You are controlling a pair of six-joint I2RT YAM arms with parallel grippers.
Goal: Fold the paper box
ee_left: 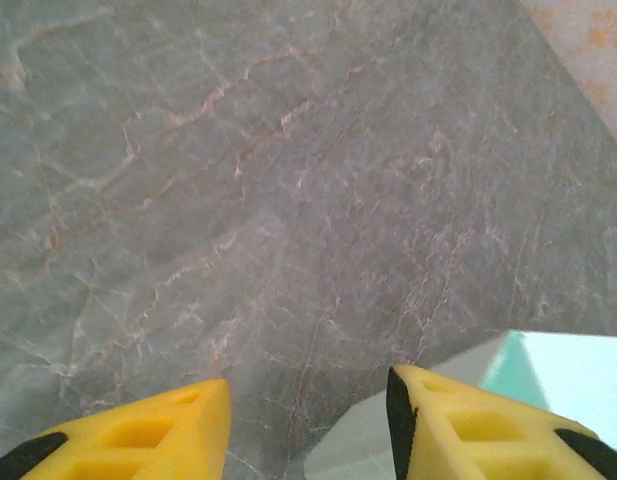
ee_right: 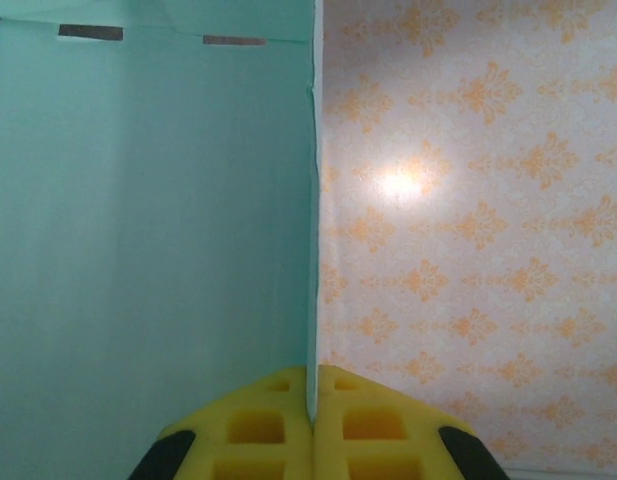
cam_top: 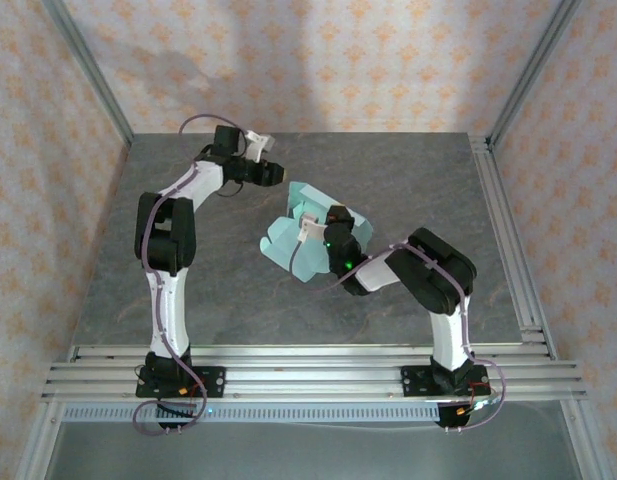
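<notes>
1. Where you look down from above, the paper box (cam_top: 288, 245) sits near the middle of the grey marble table (cam_top: 188, 290), between the two arms. It is partly folded, with some panels raised.
2. Its widest spread runs roughly across the table from left to right, and the left end lies a little nearer the arm bases. One flap at the far-left corner points toward the left gripper (cam_top: 279, 172).
3. Your right gripper (cam_top: 310, 228) is over the middle of the card. In its wrist view, the right gripper (ee_right: 313, 378) has its yellow fingers (ee_right: 258, 425) pressed together on the edge of a mint panel (ee_right: 148, 220).
4. That pinched panel stands edge-on to the camera and runs straight away from the fingertips, with its broad face to the left. Two small dark slots show near its far edge. Patterned wallpaper (ee_right: 468, 200) fills the right side.
5. Your left gripper (ee_left: 308, 395) hangs just beyond the card's far-left corner with its fingers (ee_left: 178, 430) apart, and you see bare marble in the gap.
6. In that same wrist view, a corner of the card (ee_left: 563, 370) lies just beside the right-hand finger. You cannot tell from this view whether the two touch.
</notes>
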